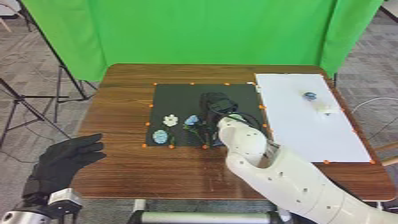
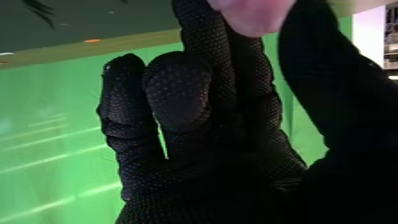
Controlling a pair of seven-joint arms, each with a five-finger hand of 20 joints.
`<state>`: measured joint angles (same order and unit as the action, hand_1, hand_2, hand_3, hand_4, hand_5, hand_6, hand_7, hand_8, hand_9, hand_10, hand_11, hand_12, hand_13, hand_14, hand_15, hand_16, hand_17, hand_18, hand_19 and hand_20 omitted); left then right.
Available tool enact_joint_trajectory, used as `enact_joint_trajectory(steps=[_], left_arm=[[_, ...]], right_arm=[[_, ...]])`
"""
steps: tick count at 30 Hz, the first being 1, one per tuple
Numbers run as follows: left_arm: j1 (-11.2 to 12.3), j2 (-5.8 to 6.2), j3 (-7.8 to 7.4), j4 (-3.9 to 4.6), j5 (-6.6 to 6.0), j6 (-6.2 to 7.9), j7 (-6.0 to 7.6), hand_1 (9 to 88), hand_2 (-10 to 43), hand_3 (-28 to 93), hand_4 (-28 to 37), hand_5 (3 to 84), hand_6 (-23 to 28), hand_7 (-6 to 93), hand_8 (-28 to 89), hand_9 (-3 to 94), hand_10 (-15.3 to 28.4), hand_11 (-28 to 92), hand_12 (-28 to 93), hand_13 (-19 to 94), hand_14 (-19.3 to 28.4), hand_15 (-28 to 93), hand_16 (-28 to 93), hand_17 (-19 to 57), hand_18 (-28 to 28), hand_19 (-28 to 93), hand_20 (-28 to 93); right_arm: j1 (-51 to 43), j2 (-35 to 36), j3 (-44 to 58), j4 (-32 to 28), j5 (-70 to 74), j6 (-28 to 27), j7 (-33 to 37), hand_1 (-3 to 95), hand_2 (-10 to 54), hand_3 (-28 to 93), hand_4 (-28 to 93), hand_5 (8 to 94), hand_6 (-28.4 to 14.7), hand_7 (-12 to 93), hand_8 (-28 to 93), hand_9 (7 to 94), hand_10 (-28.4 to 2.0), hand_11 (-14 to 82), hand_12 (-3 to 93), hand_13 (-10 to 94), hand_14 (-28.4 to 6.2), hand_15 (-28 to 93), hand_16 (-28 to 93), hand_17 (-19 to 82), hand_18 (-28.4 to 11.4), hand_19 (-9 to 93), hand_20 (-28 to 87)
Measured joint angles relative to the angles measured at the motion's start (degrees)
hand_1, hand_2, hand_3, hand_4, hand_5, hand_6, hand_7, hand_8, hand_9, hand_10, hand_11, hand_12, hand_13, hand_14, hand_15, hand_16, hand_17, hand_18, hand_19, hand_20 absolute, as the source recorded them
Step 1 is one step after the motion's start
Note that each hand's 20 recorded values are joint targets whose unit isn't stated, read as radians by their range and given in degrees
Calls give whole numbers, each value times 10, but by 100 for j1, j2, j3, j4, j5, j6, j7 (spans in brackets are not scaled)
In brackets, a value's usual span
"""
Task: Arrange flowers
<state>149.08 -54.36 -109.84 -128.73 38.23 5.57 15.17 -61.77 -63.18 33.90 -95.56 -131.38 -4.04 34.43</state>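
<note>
Head view: we note left hand (image 1: 67,156), fingers relaxed; right hand (image 1: 218,103) over black mat (image 1: 180,94) beside white sheet (image 1: 306,137), fingers pinching pink petal (image 2: 254,16).

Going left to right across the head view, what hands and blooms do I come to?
Left hand, pale blue bloom, white bloom, blue bloom, right hand, then on the white sheet a grey-blue bloom, cream bloom.
</note>
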Motion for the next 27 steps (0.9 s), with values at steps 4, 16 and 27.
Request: enact_joint_trajectory(steps=[4,16,27], left_arm=[[0,-6,0,0,2,0,-2,270,53,791,-161,544,160,160,-75,493,243,350,122,410,284,695,-126,10,284,606,509],[97,-7,6,-13,5,13,47,270,55,789,-160,544,160,159,-75,492,244,349,123,410,284,695,-127,10,284,606,510],[366,58,7,-61,-29,155,239,270,55,791,-160,544,161,160,-76,493,244,350,123,410,284,695,-127,10,284,605,511]], right_arm=[[12,30,4,-62,56,3,1,337,-66,817,-270,674,-17,253,-132,740,-129,254,179,728,-81,751,226,450,-202,932,179],[47,221,4,-417,252,-16,-36,305,-45,814,-265,645,-22,247,-132,692,-144,226,171,667,-116,641,188,403,-206,897,-11],[23,1105,864,-1265,1151,-354,-242,306,-49,825,-270,594,-30,231,-136,609,-157,170,156,542,-166,461,121,364,-226,820,-84]])
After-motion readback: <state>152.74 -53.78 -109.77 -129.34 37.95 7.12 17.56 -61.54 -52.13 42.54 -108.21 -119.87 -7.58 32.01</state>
